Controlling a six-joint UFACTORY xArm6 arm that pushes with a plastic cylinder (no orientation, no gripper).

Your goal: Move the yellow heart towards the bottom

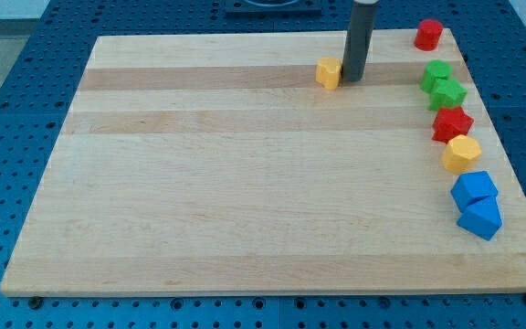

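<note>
The yellow heart (328, 72) lies near the top of the wooden board (245, 183), a little right of centre. My tip (352, 79) rests on the board just to the right of the yellow heart, touching or almost touching its right side. The dark rod rises straight up out of the view's top.
Along the board's right edge, from top to bottom, stand a red cylinder (428, 34), two green blocks (436, 74) (448, 93), a red star-like block (451, 123), a yellow hexagon-like block (462, 153) and two blue blocks (474, 189) (480, 217).
</note>
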